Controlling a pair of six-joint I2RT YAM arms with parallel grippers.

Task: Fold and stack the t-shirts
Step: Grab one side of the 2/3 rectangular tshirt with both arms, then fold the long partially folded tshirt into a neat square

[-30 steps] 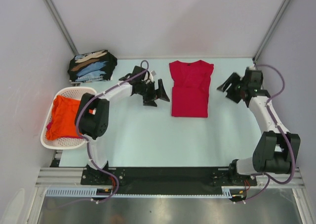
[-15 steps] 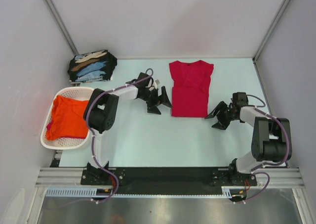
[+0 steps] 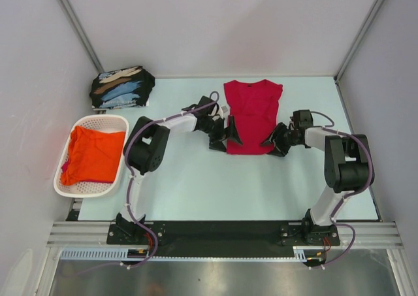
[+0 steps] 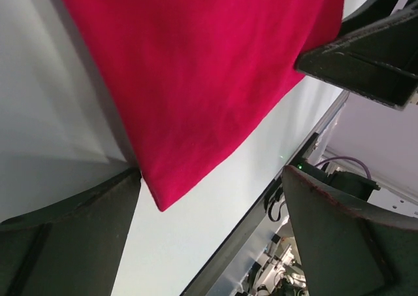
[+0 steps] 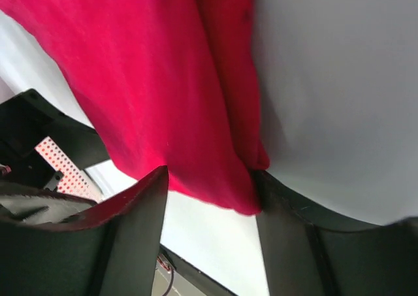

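Crimson soft t-shirt (image 3: 251, 116), flat, its hem corners inside the wide-spread left gripper (image 3: 225, 141) and half-spread right gripper (image 3: 273, 146).

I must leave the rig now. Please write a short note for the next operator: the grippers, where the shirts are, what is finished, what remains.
Left gripper: open at the near left corner of the red t-shirt, holding nothing.
Right gripper: open, jaws either side of the near right corner, no grip yet.
Red t-shirt: spread flat mid-table.
Black printed t-shirts: folded pile, far left corner.
Orange t-shirt: crumpled in the white basket, left side.
Done: black pile.
Left: fold red, then orange, stack both.
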